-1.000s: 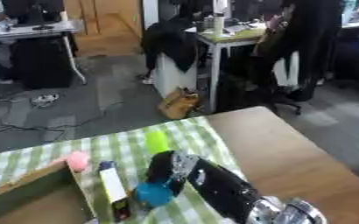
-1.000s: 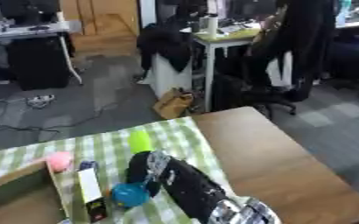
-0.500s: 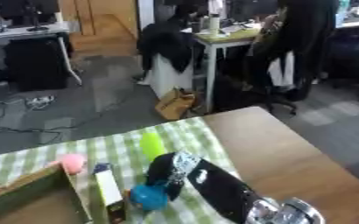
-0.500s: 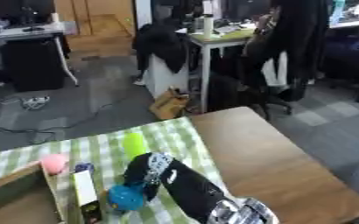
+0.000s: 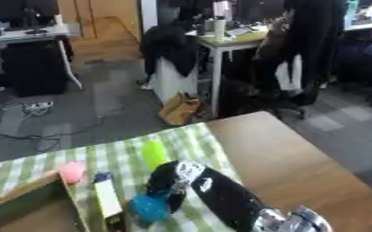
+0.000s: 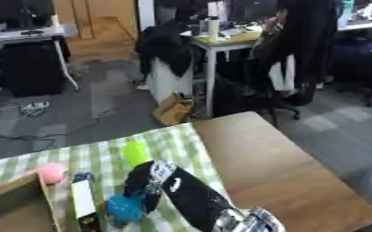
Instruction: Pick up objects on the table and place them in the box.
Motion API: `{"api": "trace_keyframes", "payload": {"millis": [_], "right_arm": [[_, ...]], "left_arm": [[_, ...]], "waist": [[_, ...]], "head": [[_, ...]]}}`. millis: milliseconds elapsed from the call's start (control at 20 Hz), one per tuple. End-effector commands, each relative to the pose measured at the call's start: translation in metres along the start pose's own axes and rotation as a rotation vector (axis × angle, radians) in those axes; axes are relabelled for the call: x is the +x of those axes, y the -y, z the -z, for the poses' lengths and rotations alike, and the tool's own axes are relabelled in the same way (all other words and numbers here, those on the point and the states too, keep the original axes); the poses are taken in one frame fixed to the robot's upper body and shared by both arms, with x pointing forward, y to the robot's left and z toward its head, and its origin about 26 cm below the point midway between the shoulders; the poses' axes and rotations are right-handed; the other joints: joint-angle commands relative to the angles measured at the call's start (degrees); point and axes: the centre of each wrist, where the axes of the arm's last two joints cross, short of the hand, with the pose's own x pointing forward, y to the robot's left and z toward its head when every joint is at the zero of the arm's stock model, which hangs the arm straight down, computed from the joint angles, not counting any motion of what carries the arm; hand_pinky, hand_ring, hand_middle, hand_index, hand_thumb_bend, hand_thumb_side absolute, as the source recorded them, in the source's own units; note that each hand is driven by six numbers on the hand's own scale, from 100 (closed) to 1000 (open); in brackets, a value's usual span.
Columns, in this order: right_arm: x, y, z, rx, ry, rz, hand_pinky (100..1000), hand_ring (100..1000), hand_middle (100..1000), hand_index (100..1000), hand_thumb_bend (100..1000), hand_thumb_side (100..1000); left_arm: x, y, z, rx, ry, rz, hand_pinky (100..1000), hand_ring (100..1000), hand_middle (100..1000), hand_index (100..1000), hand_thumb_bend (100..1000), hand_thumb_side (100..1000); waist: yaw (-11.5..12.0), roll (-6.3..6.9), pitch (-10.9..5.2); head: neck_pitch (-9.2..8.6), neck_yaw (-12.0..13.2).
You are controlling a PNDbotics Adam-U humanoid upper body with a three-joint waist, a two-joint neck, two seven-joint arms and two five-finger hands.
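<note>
The right hand (image 5: 173,181) is seen reaching in from the lower right, its black forearm lying slantwise across the green-and-white checked cloth (image 5: 125,154) that covers the left part of the wooden worktop (image 5: 292,158). Its fingers are curled down around a blue ball (image 5: 149,207), which rests on the cloth just below and to the left of the hand; whether the ball is actually clasped or only touched cannot be told, as the fingers are blurred.

Just above the hand, on the far side, a yellow-green object (image 5: 154,154) is found lying on the cloth, its lower end close to the knuckles. To the left of the hand, a long white box-like object with a dark blue cap (image 5: 106,199) is laid lengthwise, just beside the ball. Farther left of the hand, a pink rounded object (image 5: 72,171) is seen near the corner of the cardboard box (image 5: 30,213), which occupies the lower left and whose brown rim is touched by, or very nearly touched by, the pink object.

The left hand is shown in neither view.
</note>
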Motion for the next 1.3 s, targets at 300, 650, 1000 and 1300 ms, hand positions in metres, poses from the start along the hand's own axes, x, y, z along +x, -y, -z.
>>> {"api": "trace_keyframes", "payload": {"millis": [300, 650, 1000, 1300], "right_arm": [[0.002, 0.004, 0.003, -0.021, 0.018, 0.004, 223, 100, 100, 382, 151, 690], [-0.014, 0.025, -0.009, -0.052, -0.013, -0.013, 229, 100, 100, 361, 162, 687], [-0.04, 0.047, -0.032, -0.142, -0.07, 0.01, 222, 100, 100, 354, 166, 697], [-0.057, 0.066, -0.05, -0.216, -0.087, 0.08, 222, 100, 100, 347, 170, 703]], "left_arm": [[0.003, -0.002, 0.011, 0.0, 0.05, 0.008, 785, 831, 842, 911, 134, 1000], [0.003, -0.003, 0.01, 0.003, 0.047, 0.012, 785, 831, 840, 911, 134, 1000], [0.003, -0.003, 0.01, 0.006, 0.048, 0.011, 785, 831, 839, 911, 134, 1000], [0.003, -0.002, 0.011, 0.004, 0.052, 0.01, 785, 830, 838, 911, 135, 1000]], "waist": [[0.05, 0.32, -0.62], [-0.1, 0.5, -0.65], [0.02, 0.36, -0.55], [0.21, -0.02, -0.65]], "head": [[-0.51, -0.24], [0.15, -0.13], [1.66, 1.87], [5.65, 4.93]]}}
